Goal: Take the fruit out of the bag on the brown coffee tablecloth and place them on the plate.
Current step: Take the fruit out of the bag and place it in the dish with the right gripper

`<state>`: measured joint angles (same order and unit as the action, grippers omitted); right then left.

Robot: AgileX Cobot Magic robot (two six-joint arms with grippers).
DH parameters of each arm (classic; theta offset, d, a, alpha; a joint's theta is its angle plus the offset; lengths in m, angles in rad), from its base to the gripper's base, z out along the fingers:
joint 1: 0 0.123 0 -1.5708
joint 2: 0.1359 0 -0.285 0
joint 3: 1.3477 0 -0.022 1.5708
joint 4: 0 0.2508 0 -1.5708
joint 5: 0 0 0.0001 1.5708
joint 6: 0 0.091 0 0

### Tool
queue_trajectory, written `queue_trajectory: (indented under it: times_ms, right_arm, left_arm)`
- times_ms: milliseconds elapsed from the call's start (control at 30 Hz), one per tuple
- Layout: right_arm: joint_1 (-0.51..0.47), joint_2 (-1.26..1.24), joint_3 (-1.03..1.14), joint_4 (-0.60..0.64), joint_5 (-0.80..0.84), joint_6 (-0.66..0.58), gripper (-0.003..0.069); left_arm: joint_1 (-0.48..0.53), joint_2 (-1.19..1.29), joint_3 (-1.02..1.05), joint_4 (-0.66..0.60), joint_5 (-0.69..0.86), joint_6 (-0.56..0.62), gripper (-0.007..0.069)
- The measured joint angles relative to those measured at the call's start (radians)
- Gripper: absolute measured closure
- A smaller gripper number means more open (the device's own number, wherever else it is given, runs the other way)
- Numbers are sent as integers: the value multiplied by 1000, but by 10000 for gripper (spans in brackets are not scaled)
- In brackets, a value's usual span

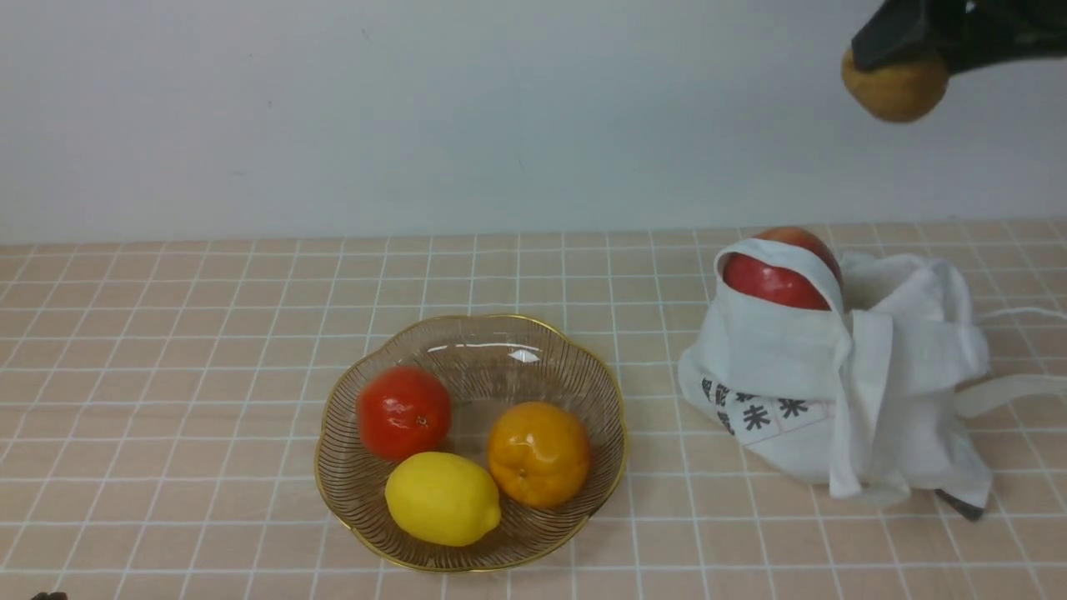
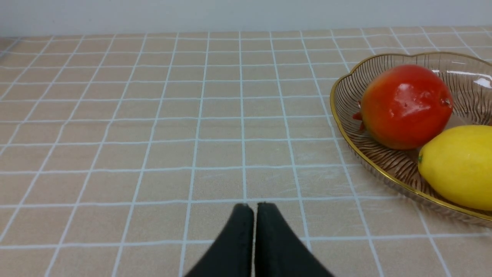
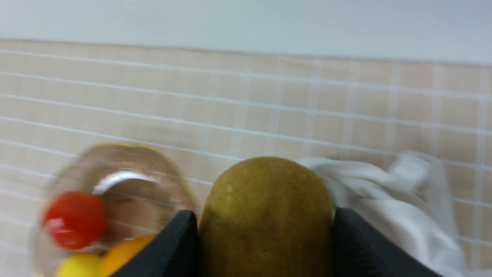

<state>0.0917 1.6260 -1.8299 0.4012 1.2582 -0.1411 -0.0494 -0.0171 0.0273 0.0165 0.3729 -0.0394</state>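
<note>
In the front view, a light pinkish-tan tablecloth with a grid of thin white lines covers the table in front of a plain pale wall. A shallow clear brownish glass plate with a scalloped gold rim sits near the middle and holds three fruits. A red pomegranate lies on its left, an orange mandarin on its right, and a yellow lemon at its near edge, touching the orange one. To the right of the plate, apart from it, a soft white cloth bag printed with black Chinese characters slumps on the cloth. A large glossy red apple shows in its open mouth at the far left. High above the bag, the black right gripper pinches a small lumpy brownish-yellow ball in the air. In the left wrist view, the left gripper hangs low over bare tablecloth with its black fingers pressed together on nothing. The plate's rim, the red pomegranate and the lemon lie to its right. In the right wrist view, the right gripper's fingers clamp both sides of the brownish-yellow ball. Beyond it lie the blurred plate with its three fruits and the white bag.
</note>
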Motion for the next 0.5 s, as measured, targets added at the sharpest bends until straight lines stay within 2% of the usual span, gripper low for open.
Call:
queue_trajectory:
  times_ms: [67,167,367,500]
  right_arm:
    - [62,-34,-4,72,1,-66,251]
    - [155,-29,-5,100,3,-114,251]
    - [371,79,-5,53,4,-104,251]
    - [460,199,-5,3,-7,-78,251]
  left_arm:
    - [0,0,0,0,0,0,632]
    - [0,0,0,0,0,0,632]
    - [0,0,0,0,0,0,632]
    - [0,0,0,0,0,0,632]
